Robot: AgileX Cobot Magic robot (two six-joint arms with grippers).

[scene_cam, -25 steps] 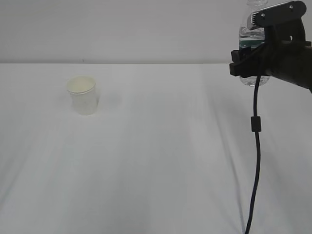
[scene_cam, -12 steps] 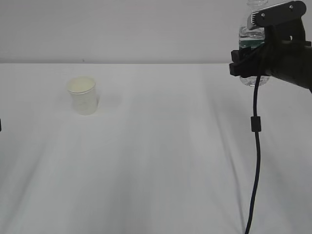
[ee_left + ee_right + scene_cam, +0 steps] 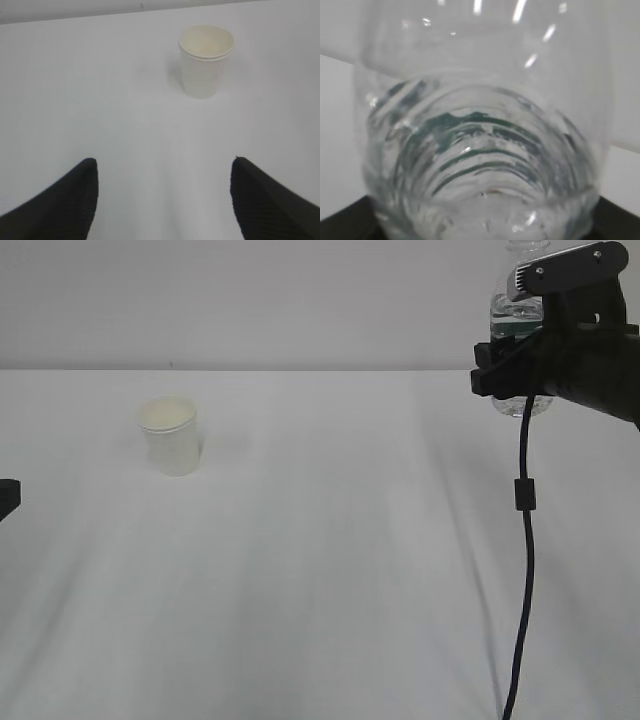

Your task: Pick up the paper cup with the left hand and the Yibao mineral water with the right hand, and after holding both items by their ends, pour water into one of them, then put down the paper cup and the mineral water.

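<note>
The paper cup (image 3: 170,435) stands upright on the white table, left of centre, with nothing touching it. In the left wrist view the paper cup (image 3: 205,60) sits ahead and a little to the right of my left gripper (image 3: 164,160). That gripper is open, its black fingertips (image 3: 75,195) wide apart over bare cloth. Only a black tip of the left hand (image 3: 8,498) shows at the left edge of the exterior view. My right gripper (image 3: 520,335) is raised at the top right, shut on the Yibao mineral water (image 3: 512,312). The bottle (image 3: 480,150) fills the right wrist view, with water in it.
A white cloth covers the table (image 3: 330,570), whose far edge meets a pale wall. A black cable (image 3: 524,540) hangs from the right arm down to the table's front right.
A black tip of the left arm has come into the exterior view at the left edge. The right gripper, the bottle and the cup have not moved.
</note>
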